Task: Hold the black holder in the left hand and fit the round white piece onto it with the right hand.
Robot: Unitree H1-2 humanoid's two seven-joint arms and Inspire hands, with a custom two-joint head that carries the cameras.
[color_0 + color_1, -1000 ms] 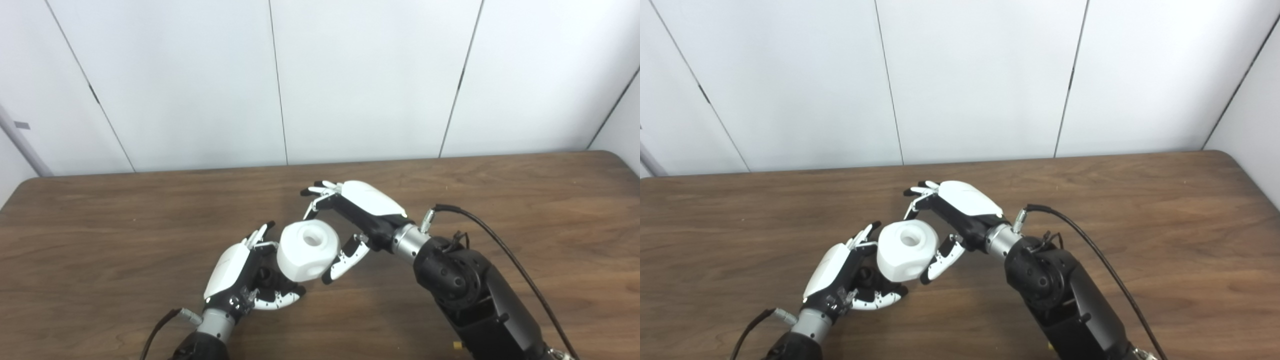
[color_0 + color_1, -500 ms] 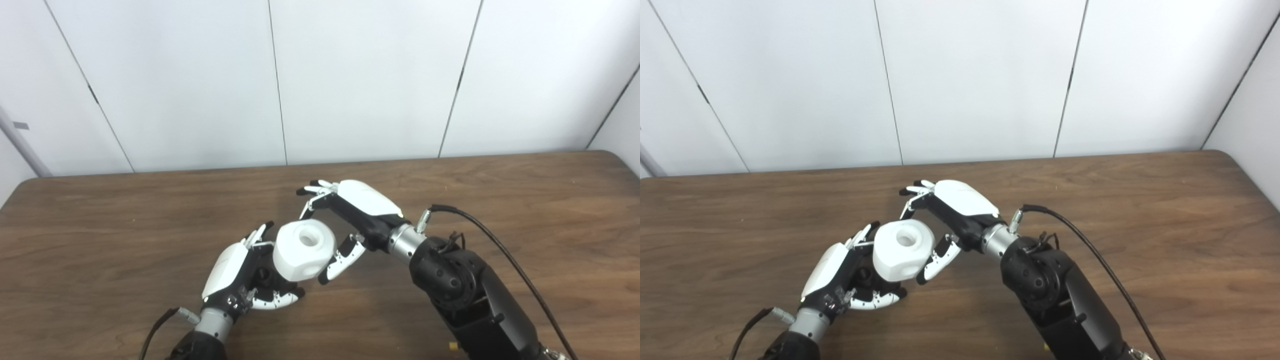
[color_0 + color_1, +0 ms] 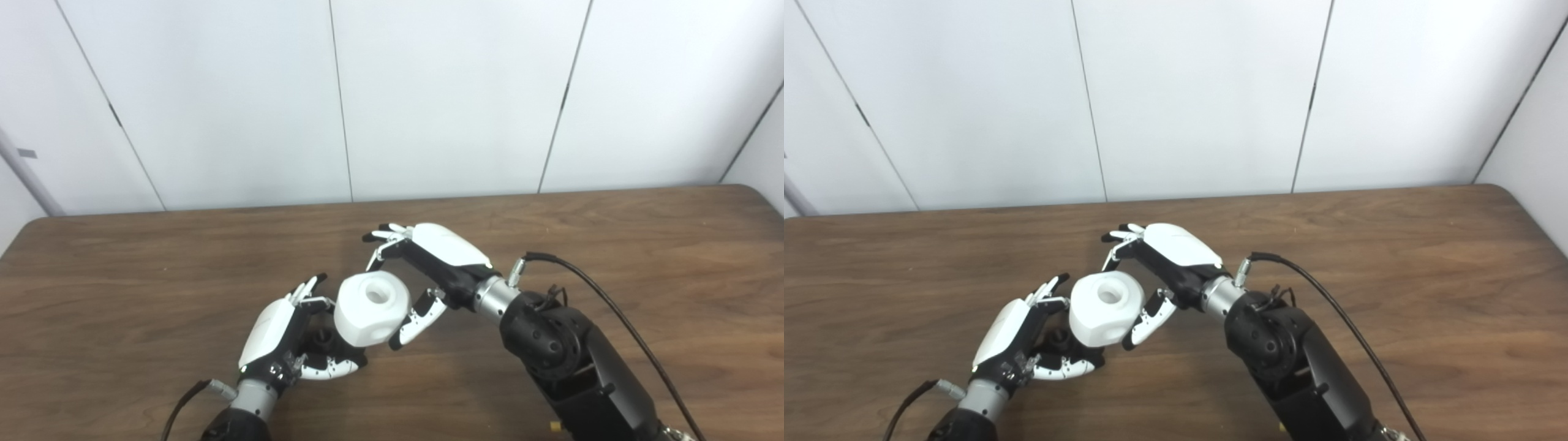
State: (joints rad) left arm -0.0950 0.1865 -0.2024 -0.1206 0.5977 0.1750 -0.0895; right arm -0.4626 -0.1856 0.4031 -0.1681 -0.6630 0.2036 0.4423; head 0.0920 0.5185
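Over the brown wooden surface, the left hand wraps its fingers around the small black holder. The right hand grips the round white plastic piece, held to the right of the holder's top.
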